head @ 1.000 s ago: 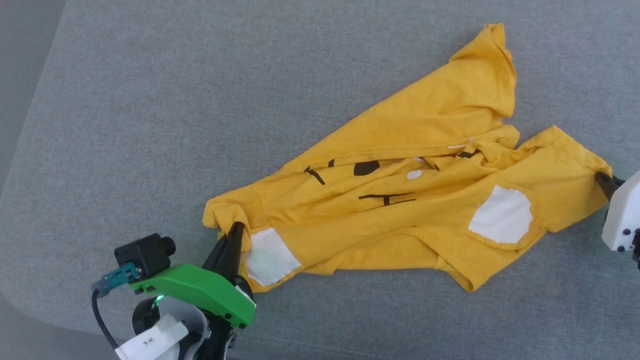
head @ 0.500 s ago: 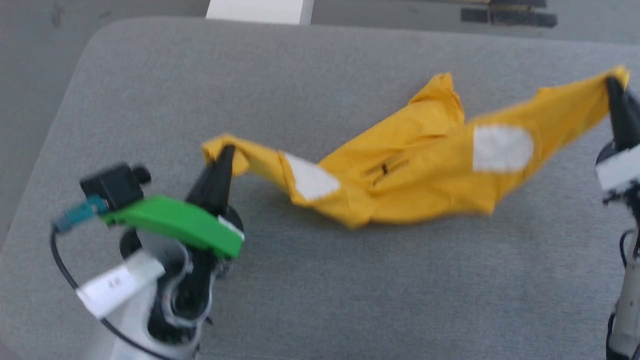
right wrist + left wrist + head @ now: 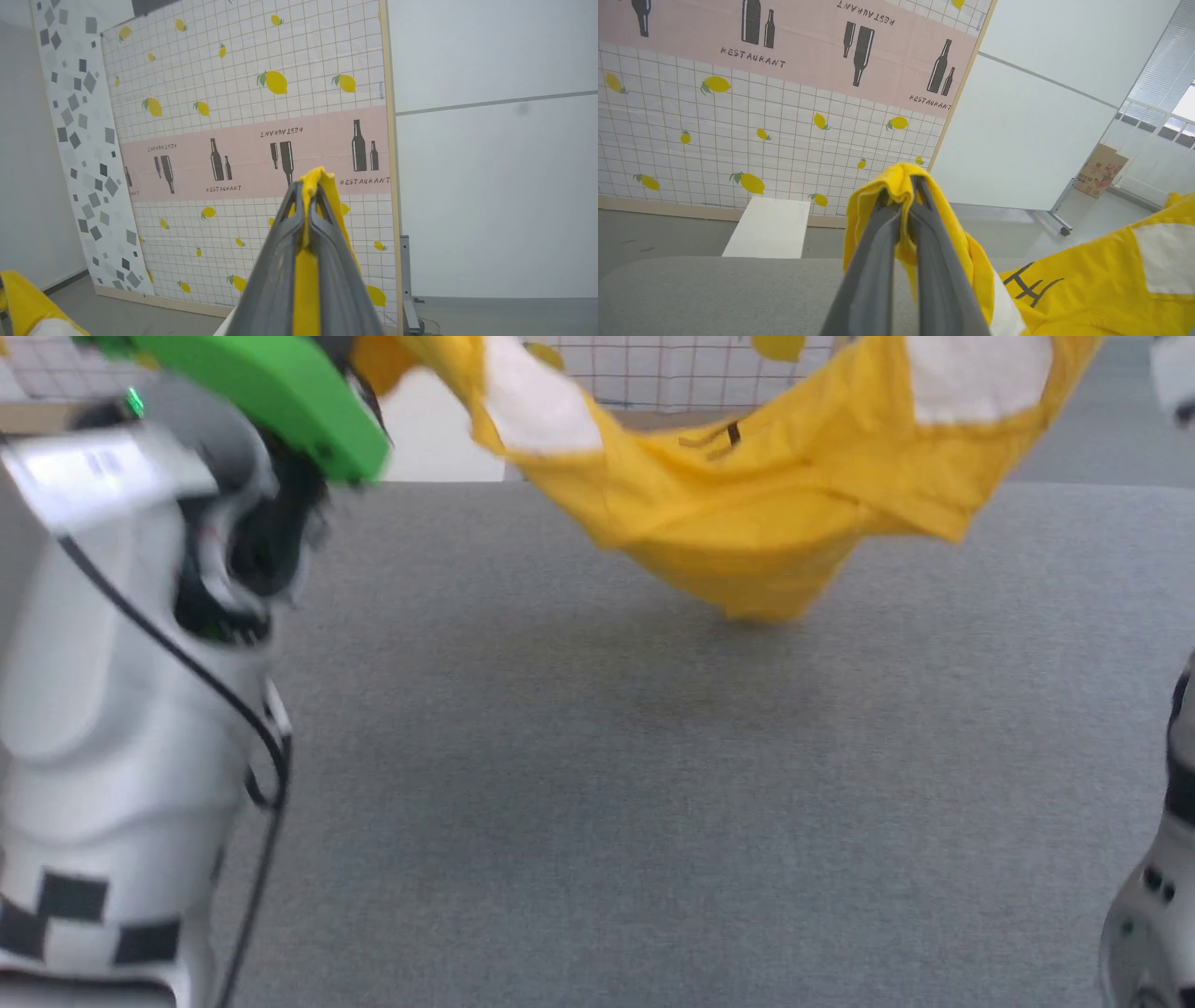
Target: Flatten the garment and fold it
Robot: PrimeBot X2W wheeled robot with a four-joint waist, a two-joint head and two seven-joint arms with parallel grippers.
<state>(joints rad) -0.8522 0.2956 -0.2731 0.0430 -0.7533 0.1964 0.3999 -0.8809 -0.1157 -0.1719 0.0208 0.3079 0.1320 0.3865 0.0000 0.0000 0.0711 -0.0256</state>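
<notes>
A second ago the shirt [image 3: 747,523] lay crumpled on the bench [image 3: 653,784]. Now both arms have gone up, and the shirt hangs in the air and sags in the middle. I think this will help it open out, so it can be laid down flat. The left end effector [image 3: 903,196] is pinching one corner. The right end effector [image 3: 308,196] is pinching the other end. The shirt droops between them, low over the bench.
</notes>
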